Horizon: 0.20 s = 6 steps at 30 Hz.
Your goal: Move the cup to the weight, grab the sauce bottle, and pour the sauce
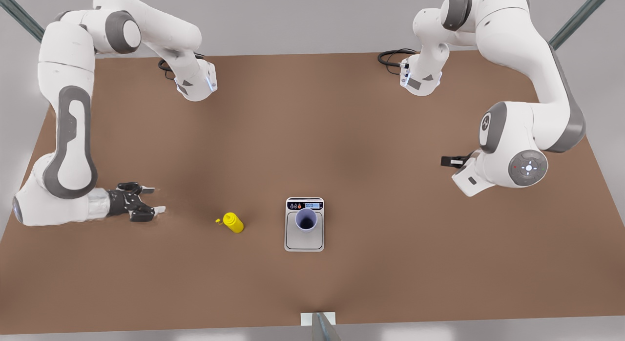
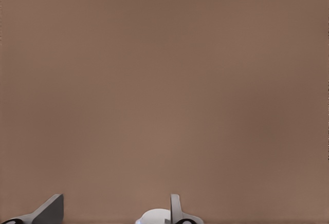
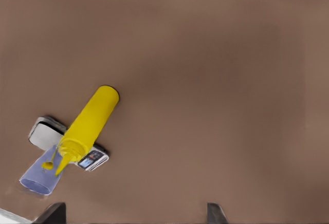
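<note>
Already the lavender cup (image 1: 306,220) stands on the kitchen scale (image 1: 304,241), with the yellow squeeze bottle (image 1: 234,222) to its left. The right gripper (image 1: 155,200) (lower left) is spread open, and the left gripper (image 1: 448,161) waits at right, fingers apart.

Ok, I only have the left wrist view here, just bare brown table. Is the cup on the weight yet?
Observer: Yes, the cup stands on the weight.
Operator: And the sauce bottle?
Observer: The sauce bottle is unheld on the table, toward the front view's left of the weight.
Operator: Which end effector is nearer it?
Observer: The right end effector, open, farther toward the front view's left; the left end effector waits at the front view's right.
</note>
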### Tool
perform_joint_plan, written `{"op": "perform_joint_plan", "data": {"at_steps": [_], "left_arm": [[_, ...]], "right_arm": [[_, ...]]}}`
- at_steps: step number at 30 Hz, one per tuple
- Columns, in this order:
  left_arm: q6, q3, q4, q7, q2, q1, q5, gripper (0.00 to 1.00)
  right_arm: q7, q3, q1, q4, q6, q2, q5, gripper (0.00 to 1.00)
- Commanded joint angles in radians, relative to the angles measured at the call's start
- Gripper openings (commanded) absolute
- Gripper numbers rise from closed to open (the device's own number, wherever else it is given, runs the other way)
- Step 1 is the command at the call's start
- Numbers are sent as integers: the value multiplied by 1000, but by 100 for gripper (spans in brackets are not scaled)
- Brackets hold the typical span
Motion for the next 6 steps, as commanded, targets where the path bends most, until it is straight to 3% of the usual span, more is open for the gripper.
{"op": "perform_joint_plan", "data": {"at_steps": [1, 2, 3, 6], "left_arm": [[0, -1, 7, -2, -2, 0, -7, 100], [2, -5, 30, -3, -20, 0, -18, 100], [8, -5, 54, -14, -34, 0, -21, 100], [17, -1, 91, -5, -60, -6, -19, 100]], "right_arm": [[-87, -39, 41, 26, -28, -43, -61, 100], [-221, -134, 155, 47, -43, -144, -164, 100], [-261, -174, 239, 47, -42, -196, -183, 100], [-261, -93, 274, 0, 96, -218, -243, 100]]}}
